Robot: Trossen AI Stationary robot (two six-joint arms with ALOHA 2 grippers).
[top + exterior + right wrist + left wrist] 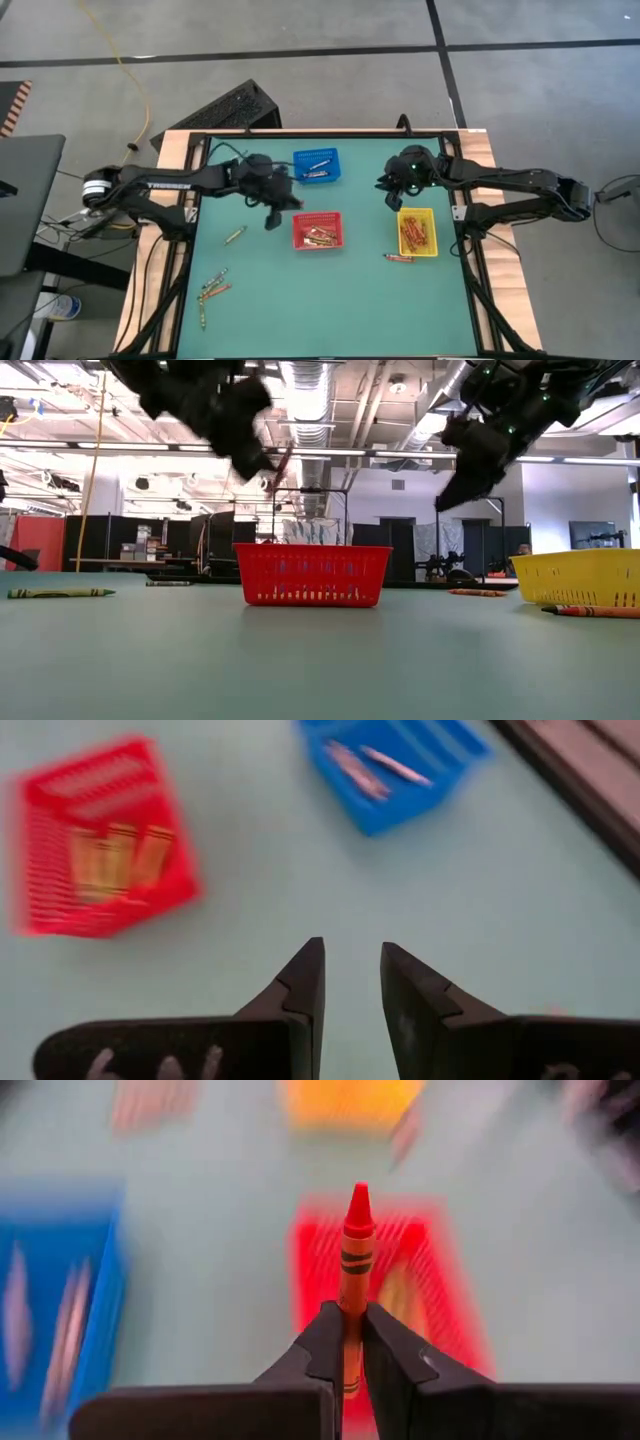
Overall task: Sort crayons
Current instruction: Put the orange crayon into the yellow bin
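Observation:
My left gripper (275,212) hangs above the table just left of the red basket (318,231) and is shut on a red-orange crayon (355,1245); it also shows in the low view (262,460). My right gripper (392,198) is open and empty in the air, above the table between the blue basket (316,164) and the yellow basket (417,232); its fingers (352,970) stand apart. The red basket holds several yellowish crayons, the blue one a few silvery ones (380,765), the yellow one several reddish ones. My left gripper pinches the crayon's lower half (350,1335) between its two fingers. The crayon lies along the fingers, and its pointed tip (358,1195) sticks out well past them. It is lifted clear of the table and tilted, as the low view (283,465) shows.
Loose crayons lie on the green mat: one greenish (235,235) left of the red basket, a small cluster (212,286) near the front left, one red (398,258) in front of the yellow basket. A black frame (300,135) edges the mat.

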